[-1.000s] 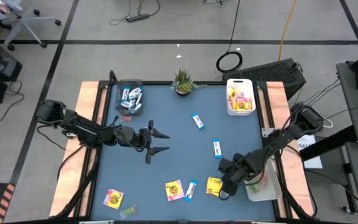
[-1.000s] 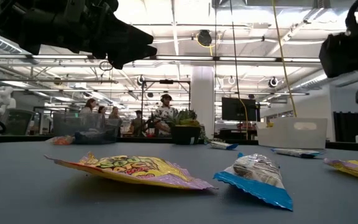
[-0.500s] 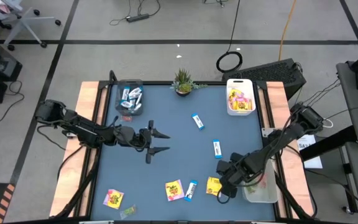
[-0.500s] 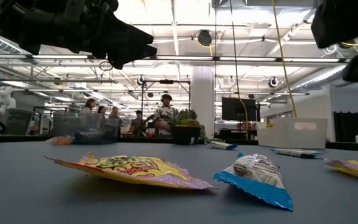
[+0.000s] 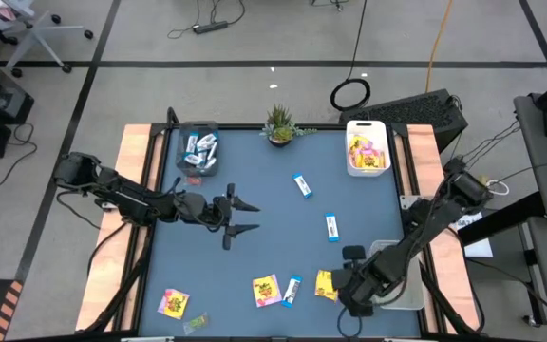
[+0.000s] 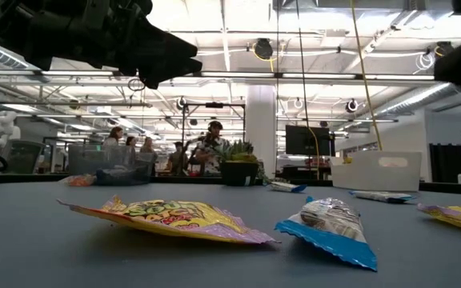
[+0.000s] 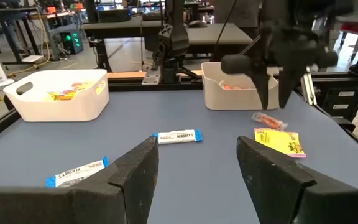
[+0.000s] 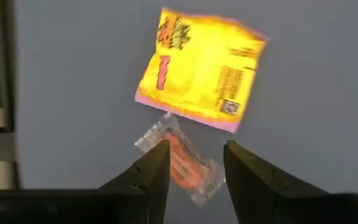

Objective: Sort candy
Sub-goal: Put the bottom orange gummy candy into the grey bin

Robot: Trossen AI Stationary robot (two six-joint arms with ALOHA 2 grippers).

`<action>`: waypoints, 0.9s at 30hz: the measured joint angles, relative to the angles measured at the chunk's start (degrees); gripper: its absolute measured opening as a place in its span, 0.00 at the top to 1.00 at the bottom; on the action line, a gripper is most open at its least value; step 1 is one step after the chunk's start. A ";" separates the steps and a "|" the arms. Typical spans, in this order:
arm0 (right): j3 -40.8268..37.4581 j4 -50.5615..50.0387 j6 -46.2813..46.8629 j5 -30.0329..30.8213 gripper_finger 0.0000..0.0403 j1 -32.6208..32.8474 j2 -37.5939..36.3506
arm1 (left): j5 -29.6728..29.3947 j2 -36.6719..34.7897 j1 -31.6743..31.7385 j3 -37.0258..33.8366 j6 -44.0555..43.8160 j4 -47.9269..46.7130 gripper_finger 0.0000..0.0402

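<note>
Candy lies scattered on the blue table (image 5: 254,171): yellow packets (image 5: 266,290) (image 5: 173,302), slim blue bars (image 5: 301,185) (image 5: 331,226) (image 5: 292,290) and a green piece (image 5: 196,323). My right gripper (image 8: 196,149) hangs open near the front right, pointing down. Under it a small orange piece in clear wrap (image 8: 180,160) lies flat beside a yellow packet (image 8: 201,78). The left wrist view shows the fingers (image 7: 261,84) standing above that piece (image 7: 267,119), apart from it. My left gripper (image 5: 247,217) waits open, level, over the table's left middle.
A clear bin (image 5: 198,150) with blue bars stands at the far left, and a white bin (image 5: 367,148) with yellow packets at the far right. Another white bin (image 5: 402,285) sits at the near right, partly under my right arm. A potted plant (image 5: 279,123) stands at the far edge.
My right gripper has risen, shifted a little toward the table's near edge beside the near-right bin, and rolled about its own axis. In the low view its dark shape has climbed almost out of the picture. The candy on the table has stayed put.
</note>
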 joint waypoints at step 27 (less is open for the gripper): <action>12.19 -15.93 -3.53 -0.25 0.98 -1.02 0.30 | 0.00 0.00 -0.01 0.00 -0.13 -1.48 0.44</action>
